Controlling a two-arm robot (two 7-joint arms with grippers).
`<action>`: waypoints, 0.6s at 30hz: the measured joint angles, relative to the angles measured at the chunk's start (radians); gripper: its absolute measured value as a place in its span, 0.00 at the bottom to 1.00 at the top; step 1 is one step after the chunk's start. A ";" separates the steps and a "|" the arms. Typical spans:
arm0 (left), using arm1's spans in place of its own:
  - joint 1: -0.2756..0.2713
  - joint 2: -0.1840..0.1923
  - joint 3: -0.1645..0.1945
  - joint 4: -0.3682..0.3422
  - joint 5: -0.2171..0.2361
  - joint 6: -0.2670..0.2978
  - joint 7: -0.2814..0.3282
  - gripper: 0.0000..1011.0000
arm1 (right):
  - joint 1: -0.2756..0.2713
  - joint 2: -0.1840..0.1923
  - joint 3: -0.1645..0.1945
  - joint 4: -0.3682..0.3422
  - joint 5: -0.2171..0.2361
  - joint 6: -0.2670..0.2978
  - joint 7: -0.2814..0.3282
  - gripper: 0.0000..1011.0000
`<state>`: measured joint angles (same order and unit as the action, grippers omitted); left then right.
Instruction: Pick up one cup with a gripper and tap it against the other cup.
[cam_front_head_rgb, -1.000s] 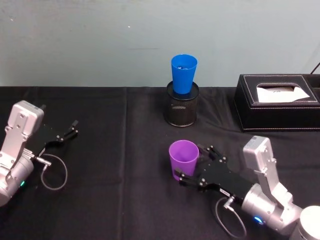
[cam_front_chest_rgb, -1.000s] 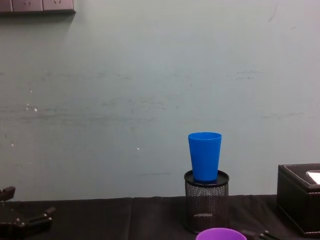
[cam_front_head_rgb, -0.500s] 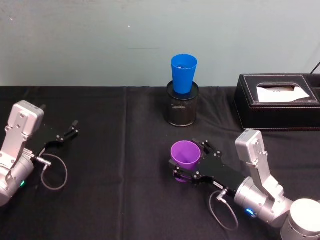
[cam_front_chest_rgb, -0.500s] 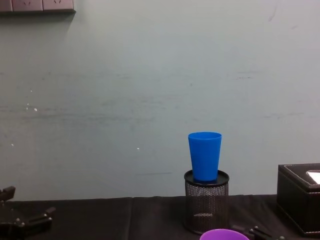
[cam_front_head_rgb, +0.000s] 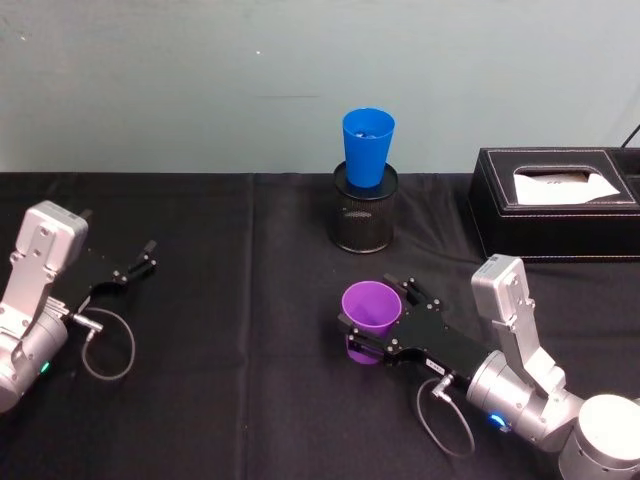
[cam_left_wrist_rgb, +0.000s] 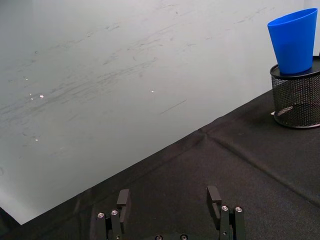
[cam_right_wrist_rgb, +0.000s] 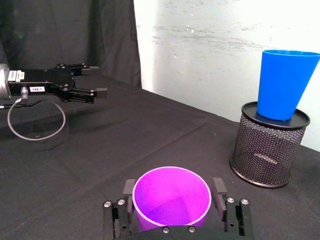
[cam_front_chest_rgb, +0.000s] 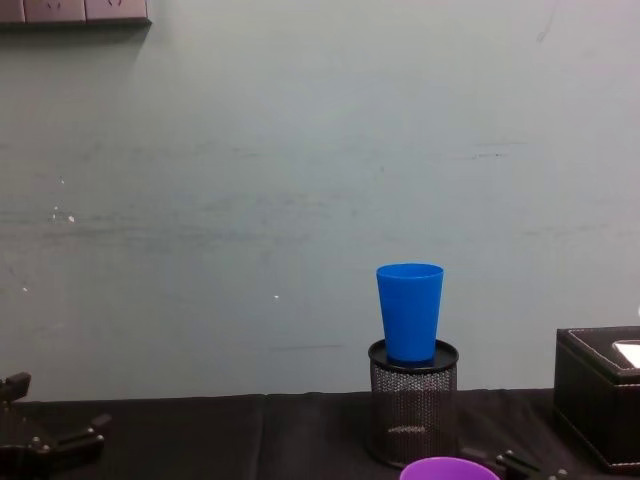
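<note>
Purple cup (cam_front_head_rgb: 371, 308) between right claw's open fingers.

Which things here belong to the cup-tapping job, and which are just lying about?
Job: purple cup, between the right gripper's open fingers; blue cup, standing on the mesh pen holder.
Lying about: black tissue box; left gripper, parked open at the left.

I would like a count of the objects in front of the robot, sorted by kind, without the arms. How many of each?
Cups: 2 (purple cup, blue cup)
Mesh pen holder: 1
Black tissue box: 1
Total: 4
</note>
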<state>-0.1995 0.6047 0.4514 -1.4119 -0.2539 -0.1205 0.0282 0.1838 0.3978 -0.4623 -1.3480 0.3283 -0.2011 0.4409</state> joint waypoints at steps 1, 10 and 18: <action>0.000 0.000 0.000 0.000 0.000 0.000 0.000 0.99 | 0.000 0.000 0.000 0.000 0.000 0.000 0.000 0.95; 0.000 0.000 0.000 0.000 0.000 0.000 0.000 0.99 | -0.001 0.002 -0.001 -0.002 0.000 -0.001 0.000 0.78; 0.000 0.000 0.000 0.000 0.000 0.000 0.000 0.99 | -0.018 0.012 0.016 -0.058 -0.020 0.002 -0.016 0.73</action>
<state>-0.1995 0.6047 0.4514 -1.4120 -0.2539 -0.1205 0.0283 0.1655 0.4098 -0.4461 -1.4062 0.3087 -0.1991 0.4253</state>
